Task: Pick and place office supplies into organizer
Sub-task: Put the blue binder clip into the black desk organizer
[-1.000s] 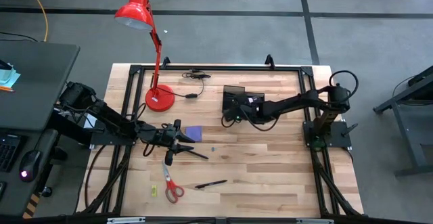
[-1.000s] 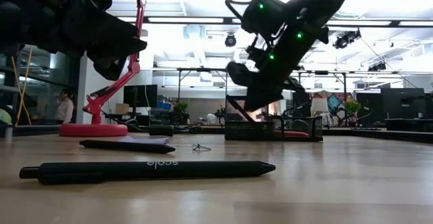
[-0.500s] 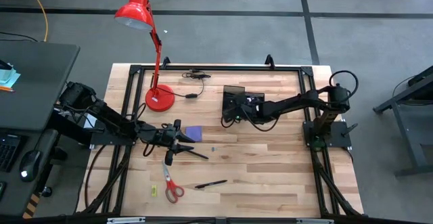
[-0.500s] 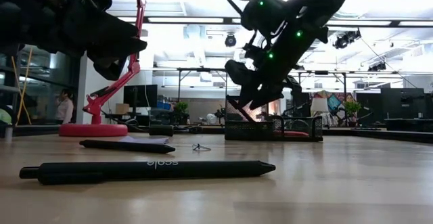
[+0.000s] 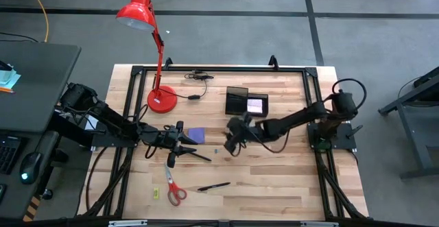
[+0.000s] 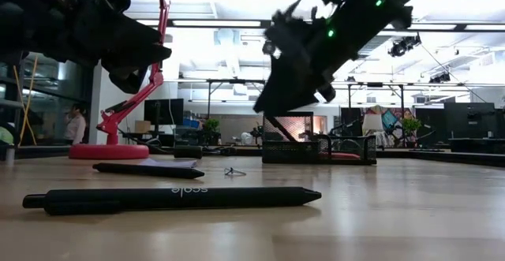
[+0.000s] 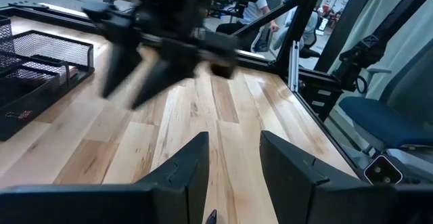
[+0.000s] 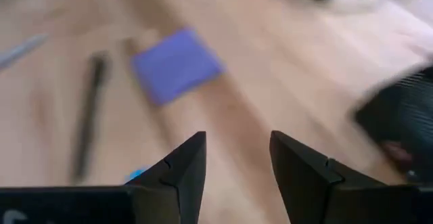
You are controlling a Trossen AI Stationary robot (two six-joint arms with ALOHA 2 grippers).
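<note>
Since the earlier frame the right gripper [image 5: 232, 138] had pulled away from the organizer [image 5: 246, 101] toward mid-table, its fingers [image 8: 187, 164] spread apart with nothing between them. Left gripper [image 5: 180, 143] sat unmoved just beside the purple note pad [image 5: 196, 135], fingers [image 7: 191, 168] parted and empty over bare wood.

Organizer: small black mesh tray near the far edge, several compartments; a pinkish square showed in its right section. Purple pad: flat square, lying left of table centre. One black pen [image 5: 197, 156] lay angled just in front of the left gripper. A second black pen [image 5: 214, 186] lay nearer the front edge. Red-handled scissors [image 5: 173, 187] lay closed beside that second pen. A tiny yellow-green piece [image 5: 156, 193] lay just left of the handles. A red desk lamp [image 5: 162, 98] stood at far left.
</note>
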